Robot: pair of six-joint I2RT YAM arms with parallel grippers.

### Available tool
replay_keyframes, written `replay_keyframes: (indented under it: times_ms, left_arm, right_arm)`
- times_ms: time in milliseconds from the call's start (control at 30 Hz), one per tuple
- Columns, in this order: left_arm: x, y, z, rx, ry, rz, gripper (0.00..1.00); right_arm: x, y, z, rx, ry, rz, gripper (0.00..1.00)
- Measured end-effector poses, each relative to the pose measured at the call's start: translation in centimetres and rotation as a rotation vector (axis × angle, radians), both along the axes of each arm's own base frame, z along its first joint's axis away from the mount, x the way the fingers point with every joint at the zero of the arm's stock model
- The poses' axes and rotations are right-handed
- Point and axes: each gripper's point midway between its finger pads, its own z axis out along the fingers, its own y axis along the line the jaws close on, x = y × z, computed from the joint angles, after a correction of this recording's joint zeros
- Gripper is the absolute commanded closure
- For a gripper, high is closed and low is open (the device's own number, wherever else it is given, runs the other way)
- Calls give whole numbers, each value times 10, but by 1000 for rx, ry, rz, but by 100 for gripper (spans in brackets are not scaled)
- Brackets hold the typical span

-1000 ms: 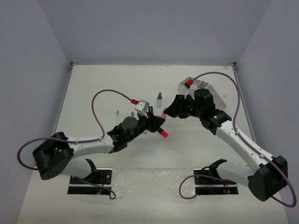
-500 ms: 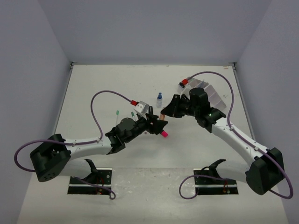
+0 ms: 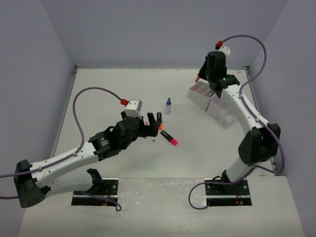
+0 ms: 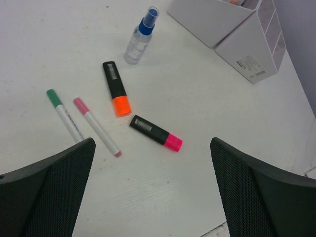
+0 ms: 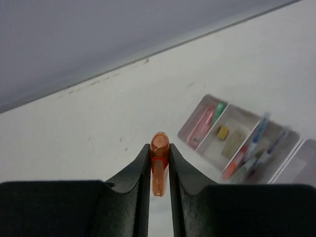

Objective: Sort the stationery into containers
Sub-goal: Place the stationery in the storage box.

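Observation:
My right gripper [image 5: 159,149] is shut on a translucent orange pen [image 5: 159,170], held high over the back right of the table [image 3: 202,76]. Below it stands the white organizer [image 5: 279,134] [image 3: 200,98], the containers, with pink and green highlighters [image 5: 203,123], small erasers [image 5: 223,132] and several pens [image 5: 254,148] in its compartments. My left gripper [image 4: 153,197] [image 3: 147,126] is open above the table's middle, holding nothing. Beneath it lie a black marker with a pink end [image 4: 156,133], a black marker with an orange end [image 4: 116,89], a green-capped pen [image 4: 64,114], a pink-capped pen [image 4: 96,126] and a blue-capped bottle [image 4: 139,37].
The table's far wall and side walls close in the workspace. The right arm reaches up along the right side next to the organizer. Purple cables loop over both arms.
The right arm has lifted the orange pen away from the middle and swung it up over the organizer. The left gripper has opened wide and drawn back a little to the left.

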Motion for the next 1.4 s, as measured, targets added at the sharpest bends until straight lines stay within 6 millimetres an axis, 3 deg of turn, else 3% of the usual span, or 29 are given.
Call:
replay_keyframes:
  times_ms: [100, 200, 300, 467, 667, 733, 767, 1133, 1233, 1300, 1400]
  left_arm:
    - [-12, 26, 15, -12, -14, 24, 0]
    - [-22, 48, 25, -22, -32, 45, 0]
    - [-28, 61, 26, -9, -35, 58, 0]
    - [-32, 71, 18, 41, -27, 58, 0]
    - [-34, 73, 3, 84, -4, 51, 0]
    - [-34, 73, -1, 92, 2, 48, 0]
    - [-34, 73, -2, 96, 5, 45, 0]
    - [-35, 72, -6, 109, 9, 39, 0]
    - [-34, 72, -8, 117, 15, 40, 0]
    - [-33, 72, -11, 122, 22, 50, 0]
    - [-31, 79, -15, 151, 44, 96, 0]
  right_arm:
    - [41, -24, -5, -66, -2, -98, 100]
    - [67, -37, -30, -147, 63, -154, 100]
    - [87, -37, -58, -198, 115, -168, 100]
    - [86, -37, -111, -254, 238, -153, 100]
    - [84, -37, -134, -275, 293, -141, 95]
    - [84, -37, -135, -278, 295, -138, 85]
    - [84, -37, -135, -279, 295, -136, 64]
    - [79, -33, -126, -276, 289, -99, 50]
    - [70, -27, -97, -256, 244, -59, 43]
    - [56, -18, -71, -241, 196, 3, 30]
    - [22, 12, -30, -190, 117, 154, 9]
